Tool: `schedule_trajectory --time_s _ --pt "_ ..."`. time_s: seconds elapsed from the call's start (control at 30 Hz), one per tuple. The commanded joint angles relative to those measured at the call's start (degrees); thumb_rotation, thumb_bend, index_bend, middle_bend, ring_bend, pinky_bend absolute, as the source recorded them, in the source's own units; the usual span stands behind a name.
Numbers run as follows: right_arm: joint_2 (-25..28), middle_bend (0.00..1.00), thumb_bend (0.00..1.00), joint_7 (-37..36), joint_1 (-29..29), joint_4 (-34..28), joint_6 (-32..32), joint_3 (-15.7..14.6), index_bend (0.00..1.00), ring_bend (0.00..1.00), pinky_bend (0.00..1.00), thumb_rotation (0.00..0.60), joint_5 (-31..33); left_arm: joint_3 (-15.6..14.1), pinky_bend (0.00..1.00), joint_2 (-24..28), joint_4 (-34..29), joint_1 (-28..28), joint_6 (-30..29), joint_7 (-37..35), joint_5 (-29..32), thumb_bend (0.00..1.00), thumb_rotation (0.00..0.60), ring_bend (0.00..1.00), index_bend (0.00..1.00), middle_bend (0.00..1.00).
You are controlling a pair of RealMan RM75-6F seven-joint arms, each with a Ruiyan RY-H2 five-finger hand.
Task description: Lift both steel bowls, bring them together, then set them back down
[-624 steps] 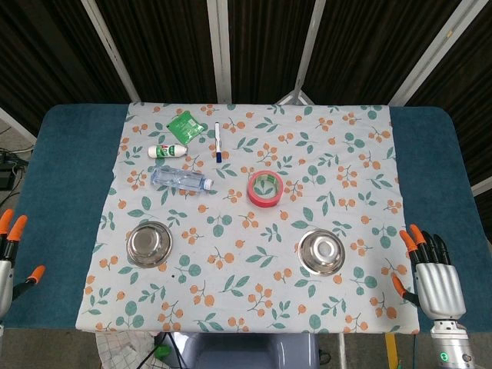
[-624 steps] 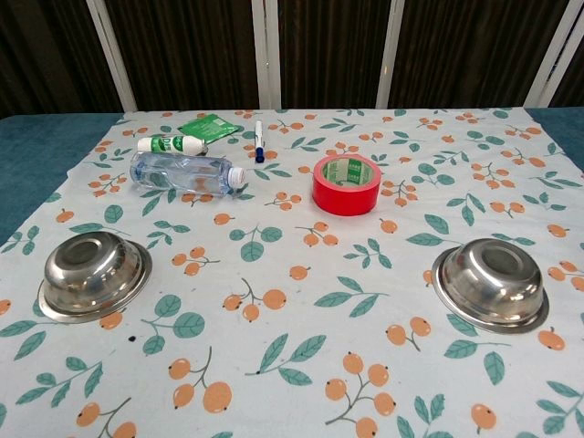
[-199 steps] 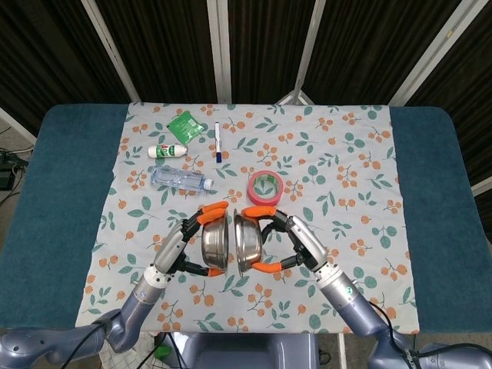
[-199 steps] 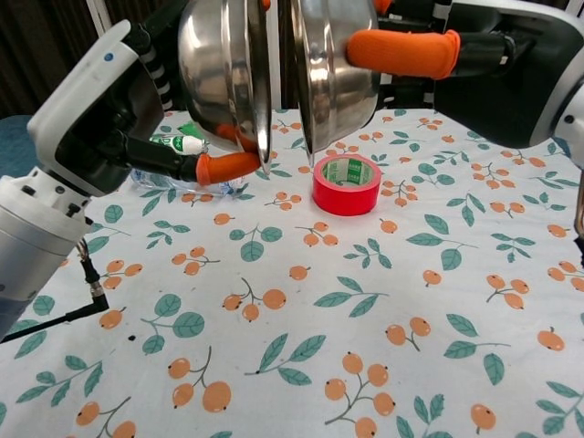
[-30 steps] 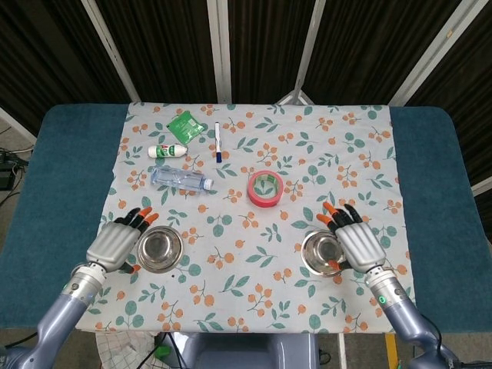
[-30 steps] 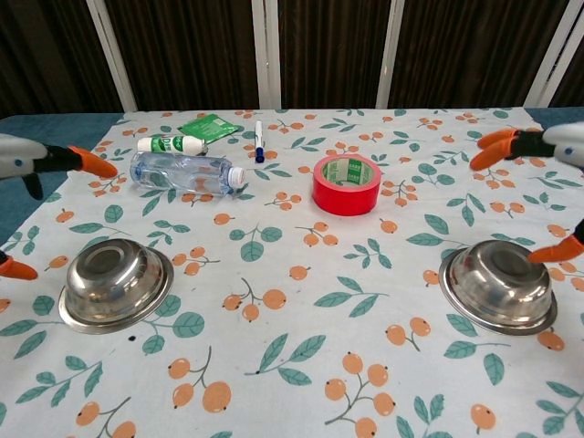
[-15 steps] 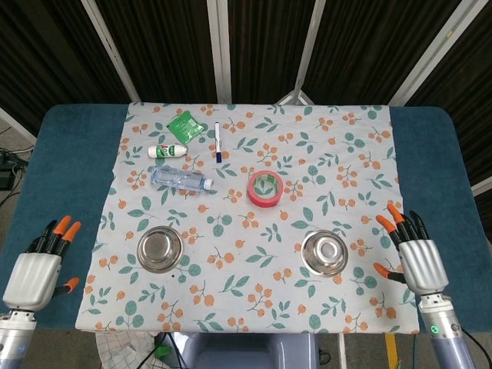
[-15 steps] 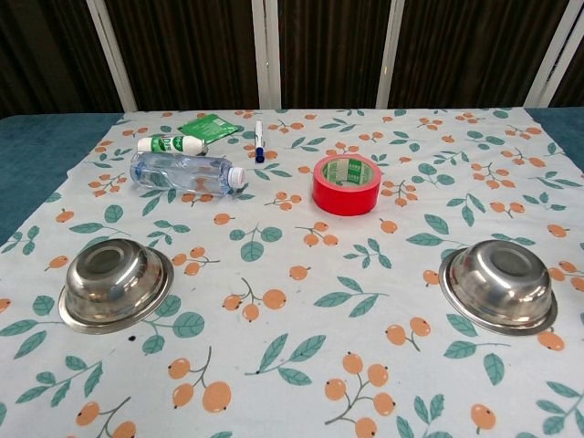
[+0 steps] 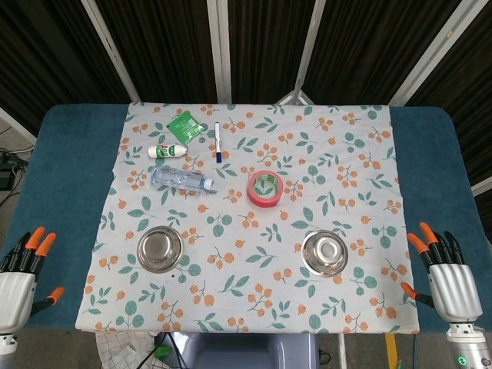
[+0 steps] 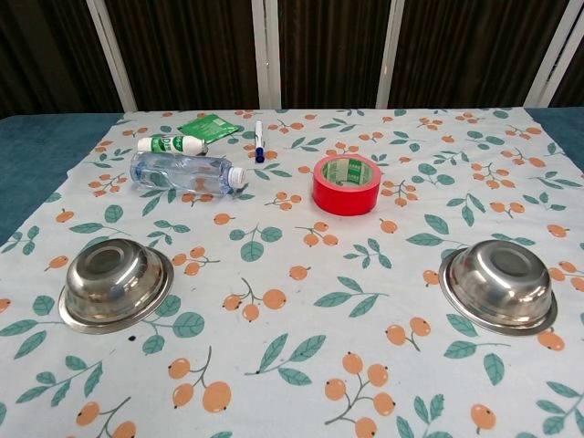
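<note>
Glossy steel bowls (image 10: 116, 281); matt printed cloth (image 10: 301, 310)

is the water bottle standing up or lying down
Lying down. The water bottle rests on its side on the floral cloth, cap pointing toward the red tape roll.

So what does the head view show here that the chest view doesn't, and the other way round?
Only the head view shows the left hand and right hand, both open and holding nothing, out past the cloth's sides over the blue table. The chest view adds nothing new, only a closer, lower look at the bowls' outer walls. Both show the left bowl and right bowl resting on the floral cloth, plus the red tape roll, water bottle and pen.
</note>
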State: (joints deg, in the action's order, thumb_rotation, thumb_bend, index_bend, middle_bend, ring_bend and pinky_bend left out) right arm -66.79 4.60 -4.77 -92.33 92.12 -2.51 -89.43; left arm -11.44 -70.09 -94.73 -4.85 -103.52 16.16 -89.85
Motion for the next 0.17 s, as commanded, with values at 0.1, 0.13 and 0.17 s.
schedule_trajectory --time_s 0.1,0.13,0.17 --pt "0.83 0.05 0.06 -0.80 0.10 -0.77 -2.22 0.00 0.19 0.11 0.05 0.600 0.89 0.84 0.19 0.07 0.27 1.24 1.32 -0.07 -0.08 0.01 0.600 0.00 0.10 0.00" --pt "0.86 0.05 0.06 -0.91 0.16 -0.89 -2.36 0.23 0.20 0.11 0.05 0.600 1.06 1.23 0.19 0.18 0.14 1.33 1.78 -0.20 0.05 0.01 0.600 0.00 0.10 0.00" --pt "0.88 0.05 0.06 -0.94 0.22 -0.94 -2.39 0.39 0.20 0.11 0.05 0.600 1.11 1.59 0.19 0.21 0.18 1.39 2.04 -0.12 0.14 0.01 0.600 0.00 0.10 0.00"
